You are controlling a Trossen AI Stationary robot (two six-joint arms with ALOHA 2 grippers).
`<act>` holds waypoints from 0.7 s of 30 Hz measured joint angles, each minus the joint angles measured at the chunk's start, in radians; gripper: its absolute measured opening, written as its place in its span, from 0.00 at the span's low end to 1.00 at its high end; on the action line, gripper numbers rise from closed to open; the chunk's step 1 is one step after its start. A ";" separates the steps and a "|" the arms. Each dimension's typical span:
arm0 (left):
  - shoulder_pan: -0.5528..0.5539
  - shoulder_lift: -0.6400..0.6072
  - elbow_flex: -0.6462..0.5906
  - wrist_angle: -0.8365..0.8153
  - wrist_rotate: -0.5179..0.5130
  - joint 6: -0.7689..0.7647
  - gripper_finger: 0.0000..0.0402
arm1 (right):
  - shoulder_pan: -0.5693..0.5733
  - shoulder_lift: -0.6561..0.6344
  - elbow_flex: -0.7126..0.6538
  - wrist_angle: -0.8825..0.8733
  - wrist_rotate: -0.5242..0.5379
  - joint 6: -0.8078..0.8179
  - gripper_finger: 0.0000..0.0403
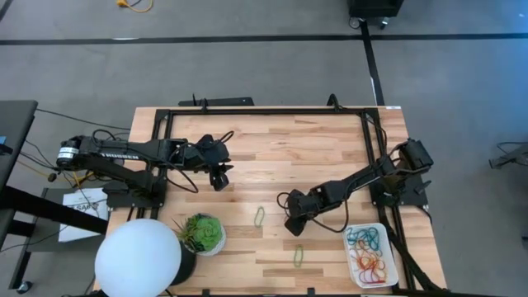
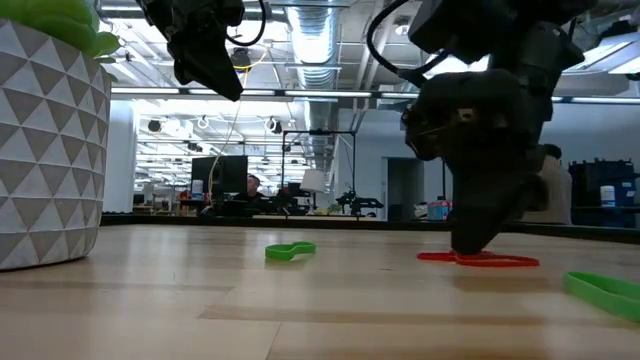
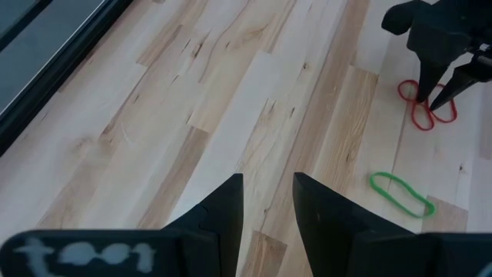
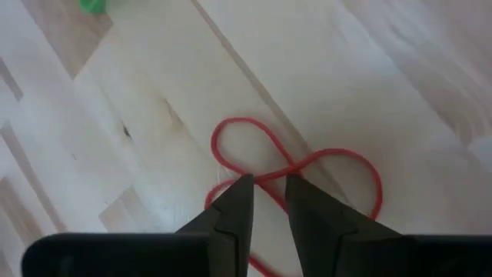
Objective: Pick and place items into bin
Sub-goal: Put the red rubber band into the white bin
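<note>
A red rubber band, twisted into three loops, lies flat on the wood right of the table's middle. My right gripper points down at it, open by a narrow gap, with the band's crossing between its fingertips. In the low view the right gripper reaches down to the table at the red band. Two green bands lie loose on the table. The white bin at the near right holds several coloured bands. My left gripper hangs open above the far left. My right gripper comes from above, slanting down, with one fingertip on each side of the red band's crossing. The band lies flat on the table. Whether the fingertips touch it I cannot tell.
A potted green plant and a large white ball lamp stand at the near left. A black frame runs along the table's far edge and sides. Bare wood lies between the two arms.
</note>
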 joint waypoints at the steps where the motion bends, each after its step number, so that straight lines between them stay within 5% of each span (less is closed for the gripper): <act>1: 0.000 0.000 0.000 0.000 0.000 0.000 0.26 | -0.001 0.000 0.000 0.005 0.003 -0.017 0.19; 9: 0.000 0.000 0.000 0.000 0.000 0.000 0.26 | -0.012 -0.002 0.002 -0.040 -0.005 -0.256 0.19; 21: 0.000 0.000 0.000 0.000 0.000 0.000 0.26 | 0.039 0.045 0.020 -0.043 0.024 -0.341 0.19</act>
